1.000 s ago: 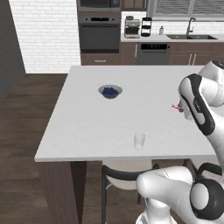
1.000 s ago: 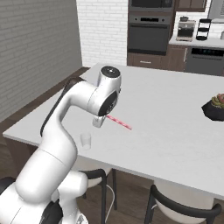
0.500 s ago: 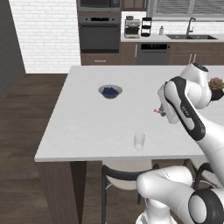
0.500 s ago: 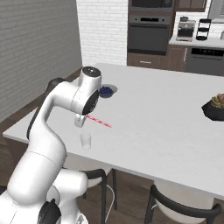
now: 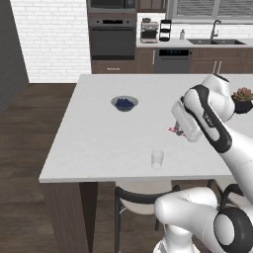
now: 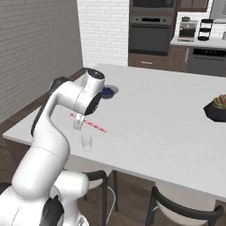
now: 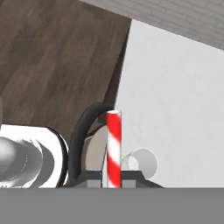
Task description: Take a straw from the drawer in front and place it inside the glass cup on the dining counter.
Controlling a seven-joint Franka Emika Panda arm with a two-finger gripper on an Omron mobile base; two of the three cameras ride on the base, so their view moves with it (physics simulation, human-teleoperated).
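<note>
On the white-topped dining counter (image 5: 99,143) a grey bowl of blue berries (image 5: 124,103) sits beyond the clear glass cup (image 5: 157,159), while the gripper (image 6: 78,125), apparently above, pinches the red-striped straw (image 6: 90,123).

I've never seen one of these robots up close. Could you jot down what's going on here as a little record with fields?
setting: simulated kitchen with a white-topped dining counter
gripper: shut on the straw, held above the counter
straw: red with pale stripes, lying roughly level in the grip
glass cup: upright near the counter's front edge, nothing in it
bowl of berries: farther back on the counter
potted plant: at the counter's right side
task stage: straw not yet in the cup
</note>
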